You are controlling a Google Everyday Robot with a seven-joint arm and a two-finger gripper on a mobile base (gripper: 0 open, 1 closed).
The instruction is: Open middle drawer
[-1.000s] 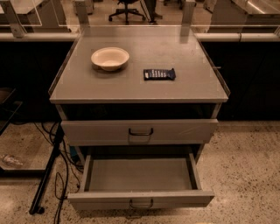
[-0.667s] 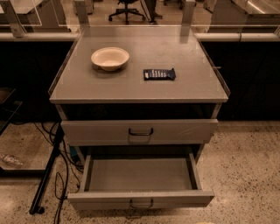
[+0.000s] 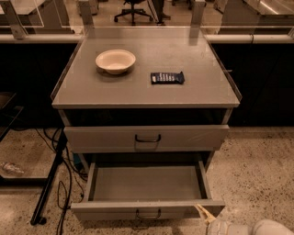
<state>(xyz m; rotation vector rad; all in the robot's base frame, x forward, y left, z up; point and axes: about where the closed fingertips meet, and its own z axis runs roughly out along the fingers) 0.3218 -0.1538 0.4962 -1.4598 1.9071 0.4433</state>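
Looking down at a boxy grey metal cabinet (image 3: pixel 147 94) with a flat matte top and a thin raised lip along the left and right edges. Sitting on that top, left of centre: a shallow round cream bowl (image 3: pixel 115 60), smooth and plain. Near the bowl on the right, not touching: a small flat dark snack packet (image 3: pixel 167 77), rectangular with crimped ends.

Below the top, the uppermost drawer (image 3: pixel 183 137). Plain flat front, dark wire handle at centre, poking out only a little, dark gap above.

Under that, the middle drawer (image 3: pixel 147 183), pulled way out toward the near side. Wide shallow grey metal tray, smooth floor, thin straight side walls, flat front with a small wire pull (image 3: pixel 148 213) at centre.

Down in the near right corner, the gripper (image 3: pixel 204 213). Pale tan tip right by the front right corner of the middle drawer, hard to say if touching. Rounded glossy white casing behind, cut off by the bottom edge. Can't tell whether open or closed. Off to the right of the pull, not on it.

Speckled terrazzo-style floor (image 3: pixel 257 174) all around. Slanted black stand leg (image 3: pixel 48 183) on the left, black office chair (image 3: pixel 133 11) base far behind.
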